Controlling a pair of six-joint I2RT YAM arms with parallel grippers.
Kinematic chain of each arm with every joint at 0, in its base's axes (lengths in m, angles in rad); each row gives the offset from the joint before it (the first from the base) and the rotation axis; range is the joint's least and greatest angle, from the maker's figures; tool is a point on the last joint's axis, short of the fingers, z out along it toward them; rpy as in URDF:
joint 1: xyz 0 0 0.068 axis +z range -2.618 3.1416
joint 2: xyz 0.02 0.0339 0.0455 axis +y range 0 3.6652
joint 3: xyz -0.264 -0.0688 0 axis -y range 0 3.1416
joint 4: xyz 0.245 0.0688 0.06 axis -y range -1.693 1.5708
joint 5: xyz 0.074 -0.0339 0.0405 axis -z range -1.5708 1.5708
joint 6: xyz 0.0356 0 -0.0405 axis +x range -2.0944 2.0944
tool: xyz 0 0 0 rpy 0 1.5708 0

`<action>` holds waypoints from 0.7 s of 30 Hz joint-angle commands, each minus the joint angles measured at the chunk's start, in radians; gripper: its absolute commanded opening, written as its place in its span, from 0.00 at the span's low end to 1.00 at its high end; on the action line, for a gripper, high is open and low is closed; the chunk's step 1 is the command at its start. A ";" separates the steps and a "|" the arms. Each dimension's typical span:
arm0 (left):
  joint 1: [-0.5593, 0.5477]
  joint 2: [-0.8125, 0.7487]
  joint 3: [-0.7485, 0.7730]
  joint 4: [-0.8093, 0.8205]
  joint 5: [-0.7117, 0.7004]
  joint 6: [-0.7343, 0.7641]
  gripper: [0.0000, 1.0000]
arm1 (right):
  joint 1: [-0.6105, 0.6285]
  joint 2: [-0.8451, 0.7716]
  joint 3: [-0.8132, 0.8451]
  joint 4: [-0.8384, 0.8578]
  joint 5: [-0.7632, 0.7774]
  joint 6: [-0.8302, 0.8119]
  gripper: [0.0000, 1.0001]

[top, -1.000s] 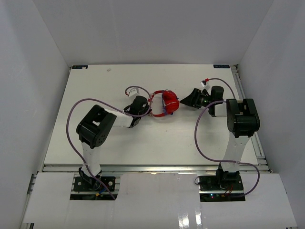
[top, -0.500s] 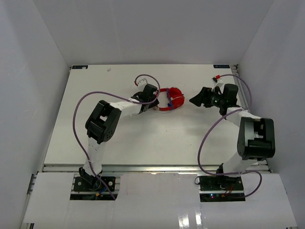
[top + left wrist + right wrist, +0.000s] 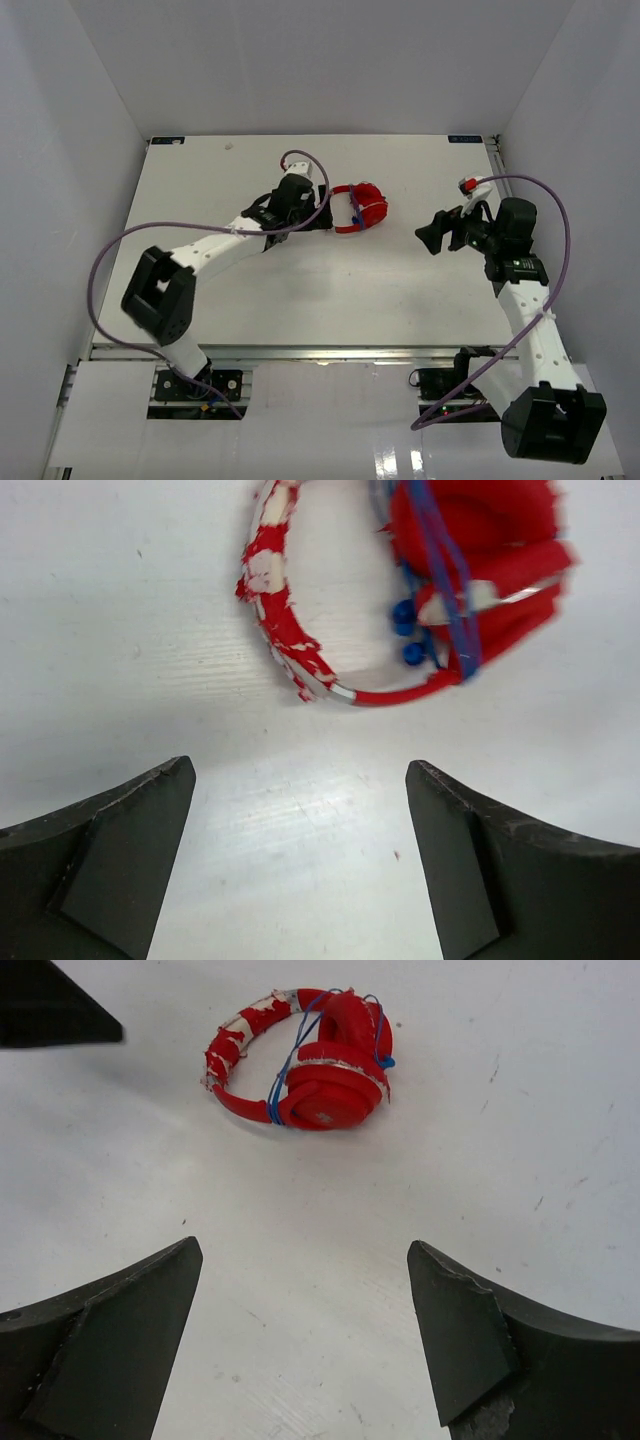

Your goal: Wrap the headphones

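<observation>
We are holding the left claw and right claw spread and empty, clear of the headphones at upper centre, since their cable is lying wound around them.

The headphones look matt, the table slightly glossy.

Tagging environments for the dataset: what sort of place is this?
Most likely a lab data-collection cell, not a home: a white table boxed in by plain white walls, the left arm and right arm bolted at its near edge, and red headphones lying on it.
</observation>
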 commanded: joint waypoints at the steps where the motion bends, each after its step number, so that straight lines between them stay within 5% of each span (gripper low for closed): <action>1: 0.005 -0.327 -0.125 0.060 0.303 0.242 0.98 | -0.002 -0.106 -0.051 -0.084 0.127 0.050 0.90; 6: 0.003 -0.678 -0.326 0.039 0.561 0.395 0.98 | -0.002 -0.202 -0.077 -0.084 0.294 0.116 0.90; 14: 0.007 -0.999 -0.514 -0.091 0.343 0.476 0.98 | -0.004 -0.290 -0.117 -0.089 0.365 0.169 0.90; 21: 0.006 -1.192 -0.633 -0.021 0.291 0.494 0.98 | -0.031 -0.295 -0.135 -0.087 0.356 0.155 0.90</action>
